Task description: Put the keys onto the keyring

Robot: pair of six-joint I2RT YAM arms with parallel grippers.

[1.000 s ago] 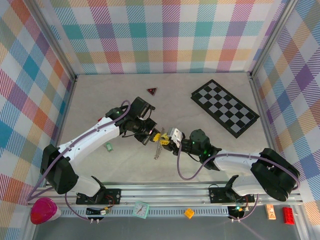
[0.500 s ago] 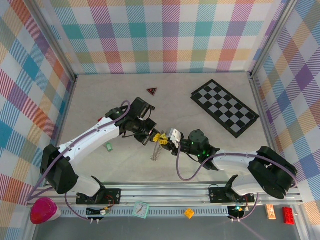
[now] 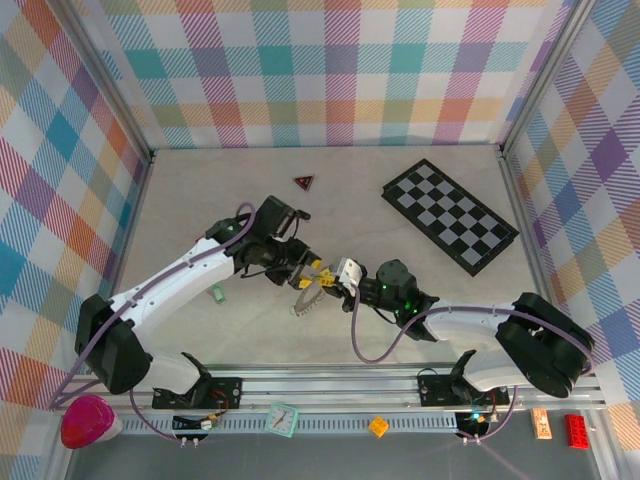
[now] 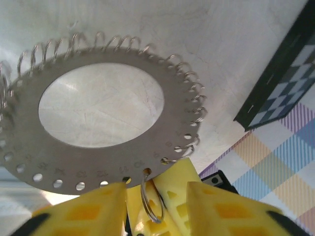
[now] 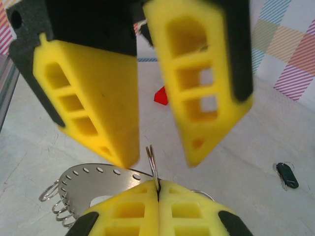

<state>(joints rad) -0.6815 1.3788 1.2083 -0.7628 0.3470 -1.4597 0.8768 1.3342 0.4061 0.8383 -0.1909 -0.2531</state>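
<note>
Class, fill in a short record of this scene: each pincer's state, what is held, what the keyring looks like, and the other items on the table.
Left pincer: open
Right pincer: shut on a wire loop
Wire loop: passes through a rim hole of the keyring
Keyring: flat perforated metal ring, small wire rings fringing its rim
Other items: chequered board, red triangle

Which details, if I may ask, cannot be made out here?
Top view: the metal disc is too small to show its holes; the left tool and right tool crowd it.
Left wrist view: the disc's left side is cut off by the frame edge; marks beside its holes are blurred.
Right wrist view: the right tool's shut fingers hide most of the disc and the wire ring's lower part.
</note>
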